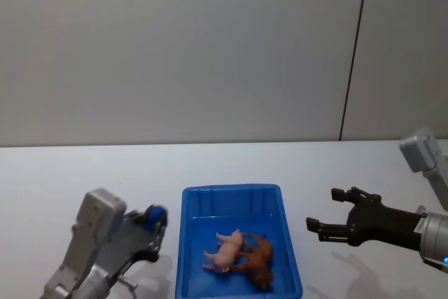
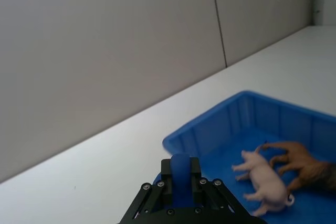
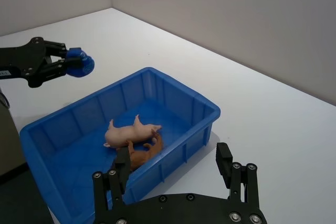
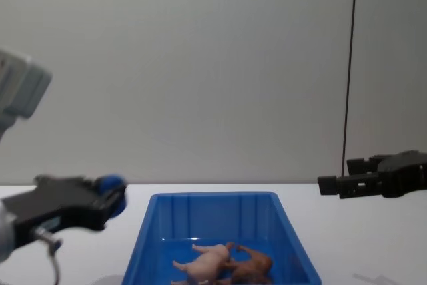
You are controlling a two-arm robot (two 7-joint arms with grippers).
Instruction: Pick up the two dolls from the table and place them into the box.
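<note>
**Both dolls in the box; arms clear**

We note the surface (image 1: 84,173) first: plain white, wide, bare around the bin. Behind it the room gives a flat grey wall with one dark vertical seam on the right.

The box (image 1: 192,243), bright blue with sloped walls, sits between our two sets of fingers, each off to its own side of the rim.

The left gripper (image 1: 155,223) hangs just outside the box's left wall, above the surface. Its fingers are nearly closed around a small blue object, holding it. The right gripper (image 1: 327,213) hangs off the box's right side, well apart from the rim, fingers spread and empty.

Inside the box, on its floor, the pig (image 1: 225,250) lies on its side. The lion (image 1: 256,258) lies touching it, on the side nearer the right fingers.

We judge the task not yet done as far as placing goes: no doll is left on the surface, but the blue object in the left gripper would still have to go in the box.
</note>
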